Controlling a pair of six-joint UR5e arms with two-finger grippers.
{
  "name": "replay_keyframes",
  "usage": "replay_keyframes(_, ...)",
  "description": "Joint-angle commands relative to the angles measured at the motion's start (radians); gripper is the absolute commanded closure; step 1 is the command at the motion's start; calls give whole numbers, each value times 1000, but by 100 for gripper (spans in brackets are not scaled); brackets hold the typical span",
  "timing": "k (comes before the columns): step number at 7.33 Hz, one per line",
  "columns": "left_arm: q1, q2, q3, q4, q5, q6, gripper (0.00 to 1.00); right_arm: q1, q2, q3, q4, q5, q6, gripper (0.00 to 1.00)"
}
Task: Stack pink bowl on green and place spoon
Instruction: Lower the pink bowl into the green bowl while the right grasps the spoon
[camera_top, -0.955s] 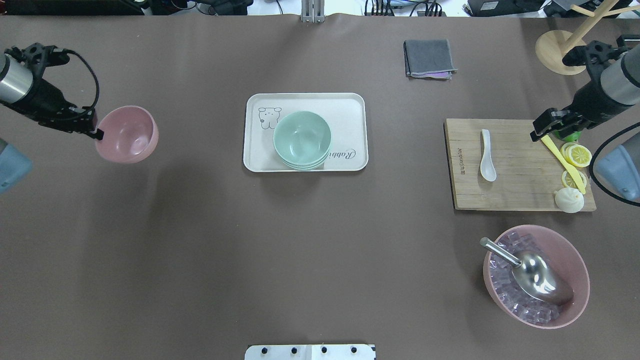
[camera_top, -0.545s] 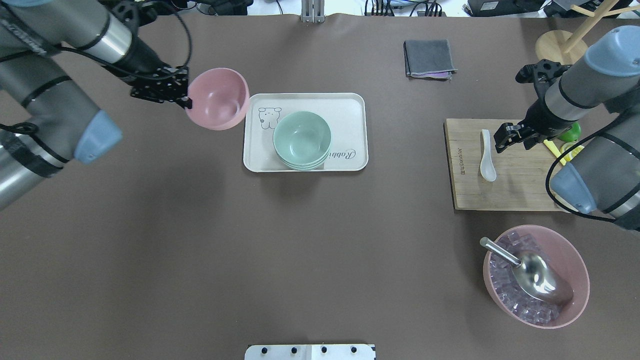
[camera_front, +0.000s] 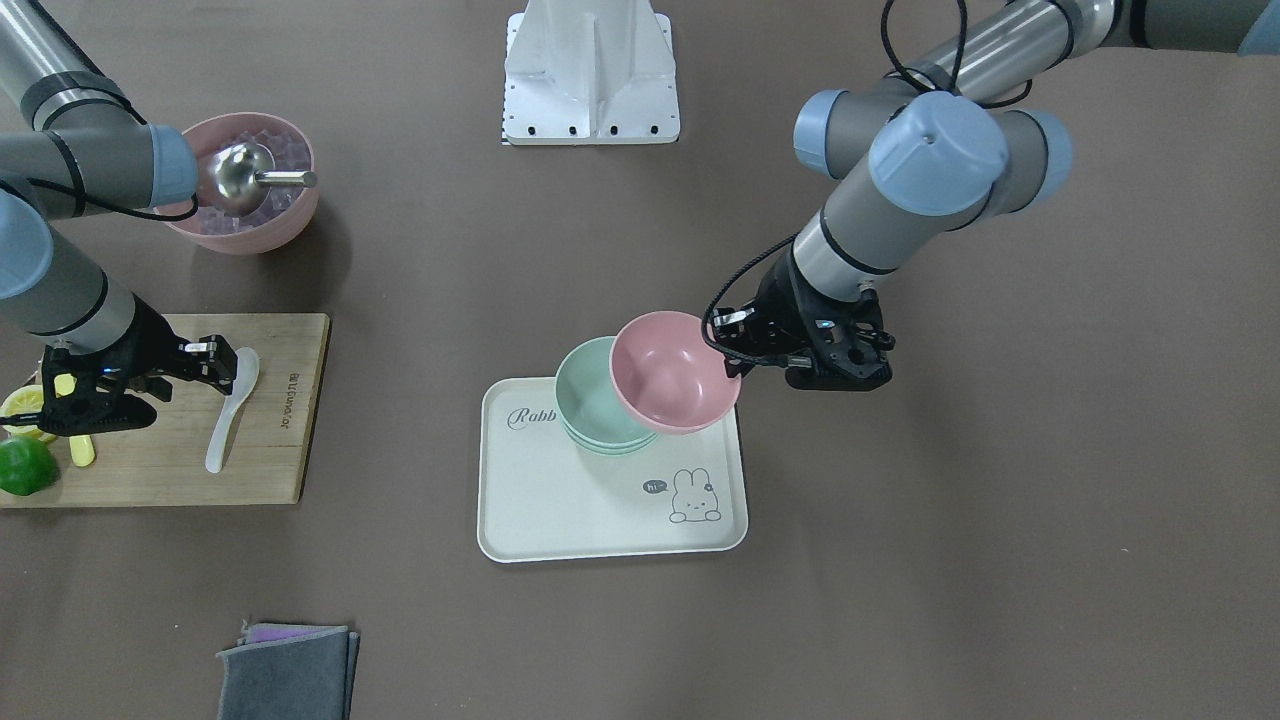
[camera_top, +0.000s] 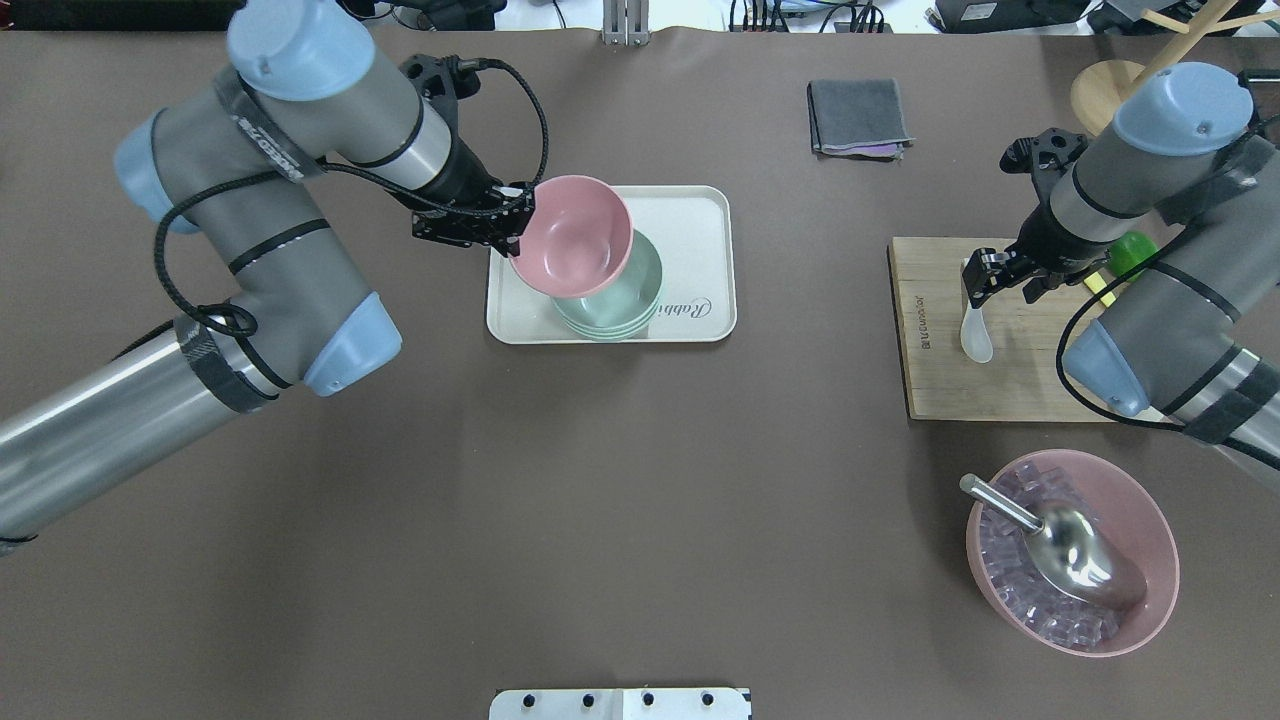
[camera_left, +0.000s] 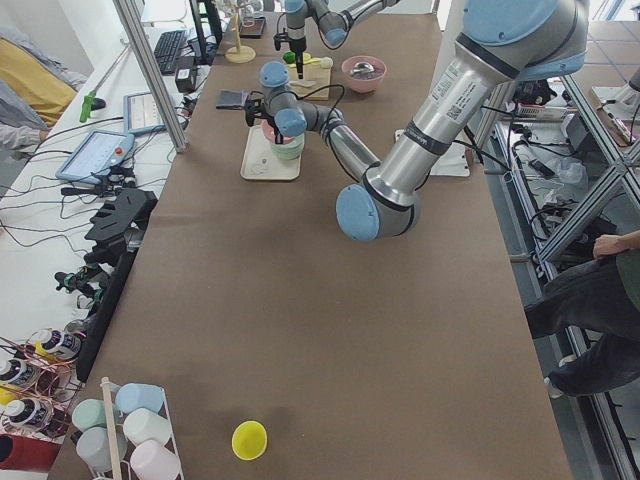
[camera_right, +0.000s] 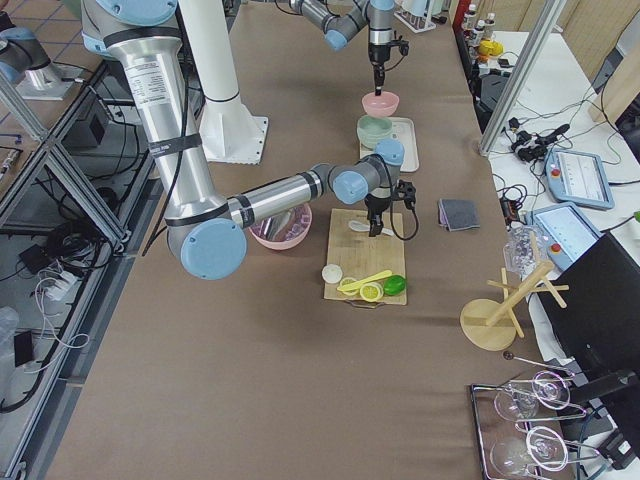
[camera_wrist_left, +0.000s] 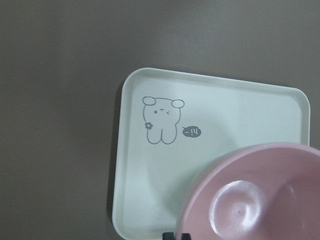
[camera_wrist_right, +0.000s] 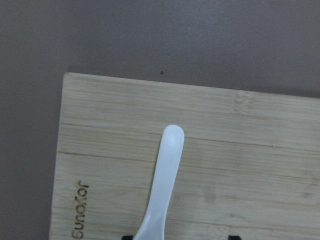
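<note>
Right now my left jaws are clenched on the rim of the pink bowl (camera_top: 572, 235), gripping the side nearest my arm. That leaves its underside free to settle into the green bowl (camera_top: 632, 296), which tops a small stack on the tray (camera_top: 695, 215). My right jaws are spread, hovering over the handle end of the spoon (camera_top: 975, 325), which lies flat on the cutting board (camera_top: 1000, 385) well off along the bench (camera_top: 600, 500), ready for a pinch on the handle. From overhead the pink bowl merely overlaps the green one. The front-facing view shows it tilted and off-centre, and the exterior right view shows it hanging clear above, not yet seated. My left wrist camera sees only pink bowl and tray, with the green bowl hidden. My right wrist camera shows the handle lying between my fingertips, nearer one of them.
</note>
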Motion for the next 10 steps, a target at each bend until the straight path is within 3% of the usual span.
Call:
replay_keyframes(1, 55, -56, 38, -1, 62, -48, 100, -1, 22, -28, 0, 8, 7, 30)
replay_keyframes(3, 62, -59, 46, -3, 77, -45, 100, -2, 47, -50, 0, 8, 10, 30)
replay_keyframes(4, 60, -57, 45, -4, 79, -39, 42, -2, 62, -77, 0, 9, 9, 30)
replay_keyframes(5, 60, -54, 16, -3, 149, -46, 2, -7, 61, -112, 20, 9, 10, 30)
replay_keyframes(6, 59, -50, -15, 0, 166, -48, 2, -13, 61, -123, 24, 9, 10, 31)
replay_keyframes(7, 56, -45, -15, 0, 168, -46, 2, -13, 61, -128, 24, 9, 10, 46)
replay_keyframes(8, 57, -39, -20, 0, 169, -46, 2, -13, 62, -126, 24, 17, 12, 99)
replay_keyframes(10, 57, -22, -32, 0, 171, -45, 2, -13, 68, -126, 24, 51, 10, 100)
